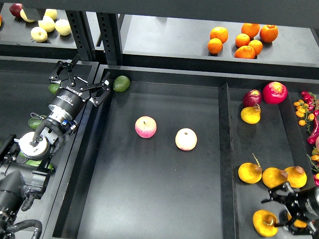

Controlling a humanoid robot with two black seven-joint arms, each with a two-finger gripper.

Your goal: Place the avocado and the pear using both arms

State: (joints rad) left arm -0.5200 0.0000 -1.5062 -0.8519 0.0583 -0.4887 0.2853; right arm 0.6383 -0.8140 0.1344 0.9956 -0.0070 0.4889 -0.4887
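My left gripper (83, 75) is open above the far end of the left bin. A dark green avocado (53, 88) lies in that bin, mostly hidden behind the gripper's left finger. A lighter green, rounder avocado (121, 83) lies in the far left corner of the middle tray (149, 199), just right of the gripper. My right gripper (279, 213) is open low over the right bin. A yellow-orange pear (264, 223) with a brown dimple lies beside its fingers. Another orange fruit (299, 223) shows between them.
Two pink-and-yellow apples (145, 127) (186, 139) lie in the middle tray. Three more pears (273, 177) lie just beyond my right gripper. More green avocados (34, 123) lie under my left arm. Oranges (244, 40) and pale fruit (47, 24) sit on the back shelf.
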